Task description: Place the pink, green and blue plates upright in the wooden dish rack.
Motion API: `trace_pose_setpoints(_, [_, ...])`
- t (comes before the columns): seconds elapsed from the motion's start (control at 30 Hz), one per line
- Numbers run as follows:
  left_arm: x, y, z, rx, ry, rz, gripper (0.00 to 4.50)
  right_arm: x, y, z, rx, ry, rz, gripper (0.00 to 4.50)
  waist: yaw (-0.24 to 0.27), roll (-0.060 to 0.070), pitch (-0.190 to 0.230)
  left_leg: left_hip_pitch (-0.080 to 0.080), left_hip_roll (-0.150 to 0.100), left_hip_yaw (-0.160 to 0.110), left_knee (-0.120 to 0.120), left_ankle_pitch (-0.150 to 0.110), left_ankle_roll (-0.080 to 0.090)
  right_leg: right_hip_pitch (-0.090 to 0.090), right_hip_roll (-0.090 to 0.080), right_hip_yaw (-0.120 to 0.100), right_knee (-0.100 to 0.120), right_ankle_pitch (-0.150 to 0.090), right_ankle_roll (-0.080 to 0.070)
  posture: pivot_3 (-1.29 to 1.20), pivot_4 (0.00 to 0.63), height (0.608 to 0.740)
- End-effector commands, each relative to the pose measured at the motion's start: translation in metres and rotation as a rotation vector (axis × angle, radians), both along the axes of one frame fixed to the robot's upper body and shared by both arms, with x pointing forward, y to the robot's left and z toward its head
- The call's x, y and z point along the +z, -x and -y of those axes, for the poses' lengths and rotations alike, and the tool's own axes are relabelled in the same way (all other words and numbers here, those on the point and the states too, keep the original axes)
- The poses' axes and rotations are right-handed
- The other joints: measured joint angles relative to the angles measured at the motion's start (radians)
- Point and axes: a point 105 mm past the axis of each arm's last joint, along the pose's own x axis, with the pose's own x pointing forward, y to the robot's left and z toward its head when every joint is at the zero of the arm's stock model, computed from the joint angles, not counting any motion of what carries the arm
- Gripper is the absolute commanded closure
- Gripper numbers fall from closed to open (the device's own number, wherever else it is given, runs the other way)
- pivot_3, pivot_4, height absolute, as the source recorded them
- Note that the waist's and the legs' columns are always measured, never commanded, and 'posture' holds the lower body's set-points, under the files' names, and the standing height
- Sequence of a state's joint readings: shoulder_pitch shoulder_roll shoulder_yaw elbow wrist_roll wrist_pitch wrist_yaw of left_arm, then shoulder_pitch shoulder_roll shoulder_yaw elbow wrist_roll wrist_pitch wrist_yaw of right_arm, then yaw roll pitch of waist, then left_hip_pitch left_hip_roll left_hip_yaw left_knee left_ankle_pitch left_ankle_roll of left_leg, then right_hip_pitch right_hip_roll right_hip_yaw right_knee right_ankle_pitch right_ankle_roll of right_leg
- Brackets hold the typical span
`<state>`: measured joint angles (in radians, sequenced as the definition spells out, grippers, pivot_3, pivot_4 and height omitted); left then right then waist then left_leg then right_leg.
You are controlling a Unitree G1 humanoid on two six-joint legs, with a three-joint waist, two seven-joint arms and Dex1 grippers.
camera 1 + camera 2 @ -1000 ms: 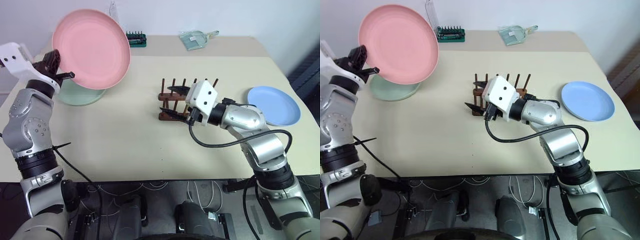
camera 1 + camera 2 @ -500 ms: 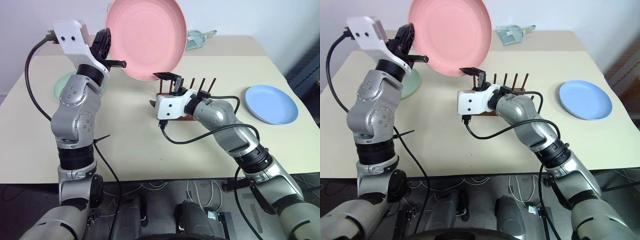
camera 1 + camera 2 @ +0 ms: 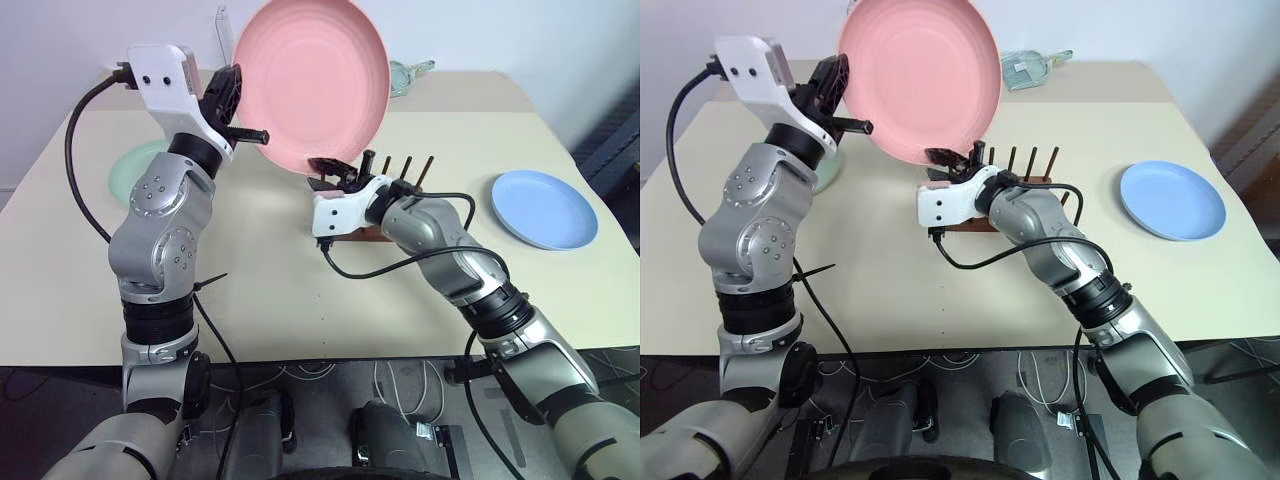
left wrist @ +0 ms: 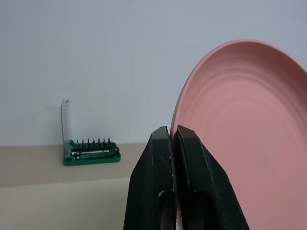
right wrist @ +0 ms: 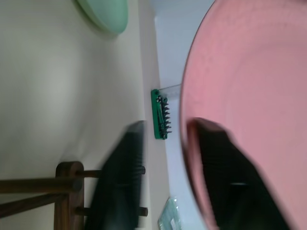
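The pink plate (image 3: 312,80) is held upright in the air above the wooden dish rack (image 3: 1033,165). My left gripper (image 3: 258,133) is shut on the plate's left rim, and its fingers (image 4: 160,158) pinch that rim in the left wrist view. My right gripper (image 3: 326,170) is closing on the plate's lower rim, just in front of the rack's pegs. In the right wrist view its blurred fingers (image 5: 120,177) sit astride the rim. The green plate (image 3: 130,170) lies flat at the table's left, partly behind my left arm. The blue plate (image 3: 545,207) lies flat at the right.
A green-based tool holder (image 4: 91,152) with metal bits stands at the table's back edge. A clear pale green packet (image 3: 1032,68) lies at the back right. My right forearm and its cable (image 3: 400,265) cover the rack's base.
My left arm swung the pink plate right, from over the green plate to above the rack. My right gripper rolled, moved up to the plate's lower rim and closed partway.
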<state>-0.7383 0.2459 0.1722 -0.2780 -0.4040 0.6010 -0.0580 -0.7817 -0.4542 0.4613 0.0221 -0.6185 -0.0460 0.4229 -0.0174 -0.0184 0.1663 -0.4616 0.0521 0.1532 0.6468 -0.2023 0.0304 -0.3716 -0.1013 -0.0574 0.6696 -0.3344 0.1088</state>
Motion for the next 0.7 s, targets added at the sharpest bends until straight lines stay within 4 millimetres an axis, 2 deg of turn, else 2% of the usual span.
trace_pose_setpoints(0.03, [0.012,0.011,0.007,-0.041,0.009,0.057,4.50,0.017,-0.001,0.005,-0.013,-0.009,0.073,4.44,0.000,0.000,0.000,0.000,0.000,0.000,0.000,0.000,0.000,0.000,0.000,0.000,0.000,0.000,0.000,0.00,0.150,0.732])
trace_pose_setpoints(0.13, [0.012,0.010,0.006,-0.058,0.034,0.050,4.50,0.017,-0.001,0.006,-0.014,-0.011,0.080,4.44,0.000,0.000,0.000,0.000,0.000,0.000,0.000,0.000,0.000,0.000,0.000,0.000,0.000,0.000,0.000,0.00,0.150,0.732])
trace_pose_setpoints(0.23, [0.013,0.010,0.002,-0.061,0.076,0.053,3.54,0.019,0.000,0.007,-0.016,-0.017,0.088,4.50,0.000,0.000,0.000,0.000,0.000,0.000,0.000,0.000,0.000,0.000,0.000,0.000,0.000,0.000,0.000,0.00,0.150,0.732])
trace_pose_setpoints(0.3, [0.015,0.011,-0.001,-0.066,0.098,0.063,2.64,0.020,0.000,0.008,-0.019,-0.025,0.088,4.50,-0.001,0.000,0.000,0.000,0.000,0.000,0.000,0.000,0.000,0.000,0.000,0.000,0.000,0.000,0.000,0.00,0.150,0.732])
trace_pose_setpoints(0.33, [0.022,0.012,-0.008,-0.072,0.151,0.085,2.04,0.022,-0.001,0.012,-0.027,-0.045,0.083,4.50,-0.002,0.000,0.000,0.000,0.000,0.000,0.000,0.000,0.000,0.000,0.000,0.000,0.000,0.000,0.000,0.00,0.150,0.732])
trace_pose_setpoints(0.37, [0.026,0.013,-0.014,-0.076,0.189,0.100,1.67,0.023,-0.001,0.014,-0.032,-0.059,0.080,4.50,-0.001,0.000,0.000,0.000,0.000,0.000,0.000,0.000,0.000,0.000,0.000,0.000,0.000,0.000,0.000,0.00,0.150,0.732])
trace_pose_setpoints(0.47, [0.042,0.017,-0.042,-0.070,0.367,0.151,0.16,0.028,-0.002,0.029,-0.051,-0.099,0.065,4.50,0.000,0.000,0.000,0.000,0.000,-0.001,0.000,0.000,0.000,0.000,0.000,0.000,0.000,0.000,0.000,0.00,0.150,0.732])
trace_pose_setpoints(0.53, [0.047,0.017,-0.057,-0.039,0.398,0.175,0.16,0.031,-0.002,0.038,-0.057,-0.115,0.056,4.50,0.000,0.000,0.000,0.000,0.000,-0.001,0.000,0.000,0.000,0.001,0.000,0.000,0.000,0.000,0.000,0.00,0.150,0.732])
trace_pose_setpoints(0.6, [0.048,0.018,-0.064,-0.022,0.391,0.187,0.16,0.032,-0.001,0.044,-0.057,-0.145,0.039,4.50,0.000,0.000,0.000,0.000,0.000,-0.001,0.000,0.000,0.000,0.001,0.000,0.000,-0.001,0.000,0.000,0.00,0.150,0.732])
trace_pose_setpoints(0.67, [0.038,0.014,-0.077,0.035,0.227,0.171,0.16,0.045,0.005,0.065,-0.051,-0.286,-0.031,4.50,0.001,0.000,0.000,0.000,0.000,-0.001,0.000,0.000,0.000,0.001,0.000,0.000,-0.001,0.000,0.000,0.00,0.150,0.732])
trace_pose_setpoints(0.7, [0.022,0.012,-0.079,0.029,0.095,0.124,0.16,0.055,0.011,0.076,-0.018,-0.391,-0.088,4.50,0.000,0.000,0.000,0.000,0.000,-0.001,0.000,0.000,0.000,0.001,0.000,0.000,-0.001,0.000,0.000,0.00,0.150,0.732])
